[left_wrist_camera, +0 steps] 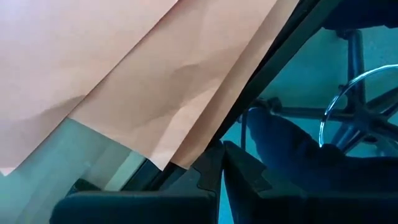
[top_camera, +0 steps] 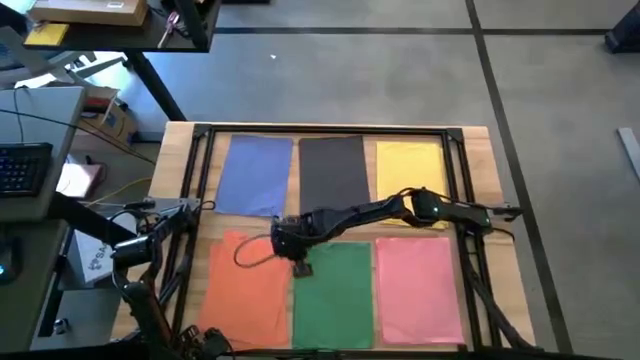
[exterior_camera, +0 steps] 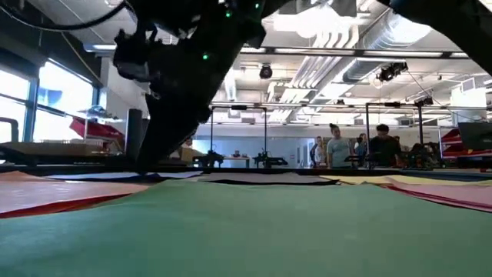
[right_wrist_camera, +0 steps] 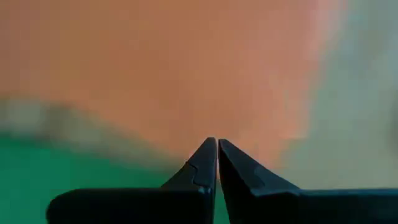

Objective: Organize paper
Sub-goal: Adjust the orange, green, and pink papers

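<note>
left gripper point(left_wrist_camera: 220, 163) | fingers point(left_wrist_camera: 205, 180) closed | orange paper point(left_wrist_camera: 155, 81) edges ahead

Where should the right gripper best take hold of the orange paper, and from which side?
Probably at the top right corner of the orange paper, coming from above. The sheets lie flat on the table, and the right gripper, fingers shut, already hangs beside that edge near the green paper.

Table surface covered by flat paper sheets point(top_camera: 335, 170), centre crossed by the right arm point(top_camera: 380, 212), left edge occupied by the left arm point(top_camera: 150, 235), black frame point(top_camera: 330, 129) bordering the sheets
</note>
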### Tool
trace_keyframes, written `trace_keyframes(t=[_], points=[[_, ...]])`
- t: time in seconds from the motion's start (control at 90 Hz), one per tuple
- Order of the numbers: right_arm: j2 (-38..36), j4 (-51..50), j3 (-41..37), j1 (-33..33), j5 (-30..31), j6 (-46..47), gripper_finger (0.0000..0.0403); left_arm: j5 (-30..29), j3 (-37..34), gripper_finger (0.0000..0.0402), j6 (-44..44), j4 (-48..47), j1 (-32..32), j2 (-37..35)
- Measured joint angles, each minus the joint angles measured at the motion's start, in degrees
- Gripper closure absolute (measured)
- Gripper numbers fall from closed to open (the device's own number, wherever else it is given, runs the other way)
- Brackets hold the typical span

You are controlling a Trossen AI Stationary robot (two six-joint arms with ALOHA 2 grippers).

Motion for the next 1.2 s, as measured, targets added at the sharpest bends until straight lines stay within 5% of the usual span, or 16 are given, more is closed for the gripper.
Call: trace_keyframes(t=[0.656, 0.889, 1.2], points=[[3.65, 8.79, 0.04, 0.82, 9.83, -6.43, 0.0403, 0.15, -0.02, 0.0401, 0.76, 0.02, 0.00, 0.04], [2.50, 9.08, -0.07, 1.01, 19.97, -8.27, 0.0403, 0.49, -0.02, 0.0401, 0.72, 0.02, 0.04, 0.04], [1.99, 4.71, -0.02, -3.35, 22.84, 10.51, 0.0403, 0.34, -0.02, 0.0402, 0.55, 0.02, 0.02, 0.07]])
